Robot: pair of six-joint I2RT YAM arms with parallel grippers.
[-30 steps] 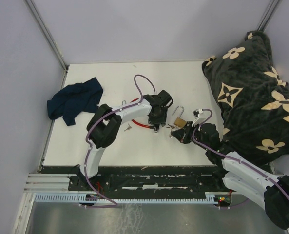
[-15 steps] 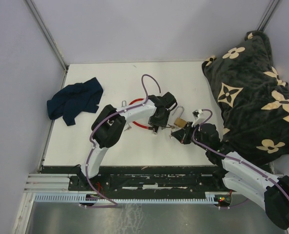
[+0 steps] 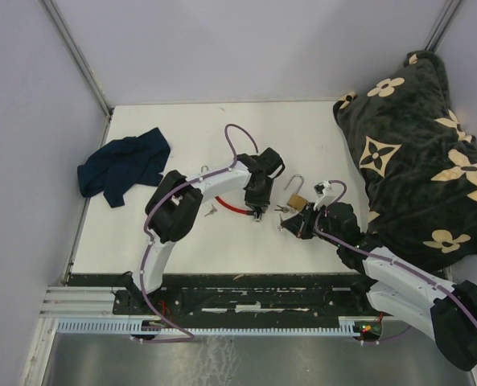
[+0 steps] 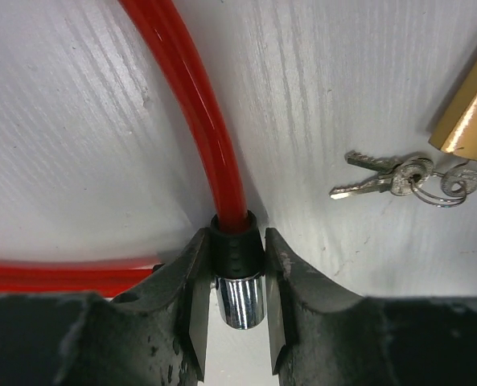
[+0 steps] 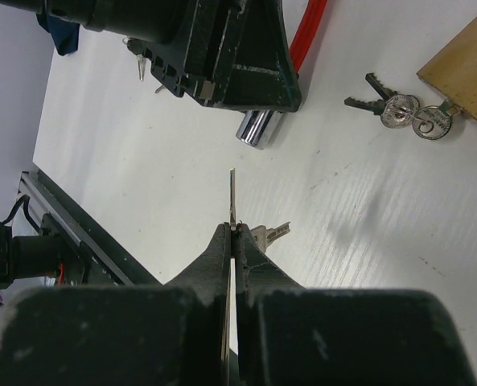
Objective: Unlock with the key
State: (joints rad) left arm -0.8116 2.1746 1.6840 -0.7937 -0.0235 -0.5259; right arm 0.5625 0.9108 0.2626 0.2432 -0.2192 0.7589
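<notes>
A red cable lock (image 4: 198, 104) lies on the white table. My left gripper (image 4: 236, 241) is shut on its black collar, and the chrome lock cylinder (image 4: 238, 301) sticks out between the fingers. In the top view the left gripper (image 3: 258, 211) is at the table's middle. My right gripper (image 5: 235, 233) is shut on a silver key (image 5: 232, 197). The key's blade points at the chrome cylinder (image 5: 258, 129), a short gap away. A second key (image 5: 270, 233) hangs beside it. In the top view the right gripper (image 3: 290, 227) is just right of the left one.
A brass padlock (image 3: 297, 201) with an open shackle lies right of the left gripper, with a bunch of keys (image 4: 391, 181) beside it. A loose key (image 3: 211, 211) lies left of the cable. A blue cloth (image 3: 124, 167) is at the left and a dark flowered blanket (image 3: 419, 153) at the right.
The left arm swung a little right with the cable end, then came back. The right gripper has edged left and nearer with the key.
</notes>
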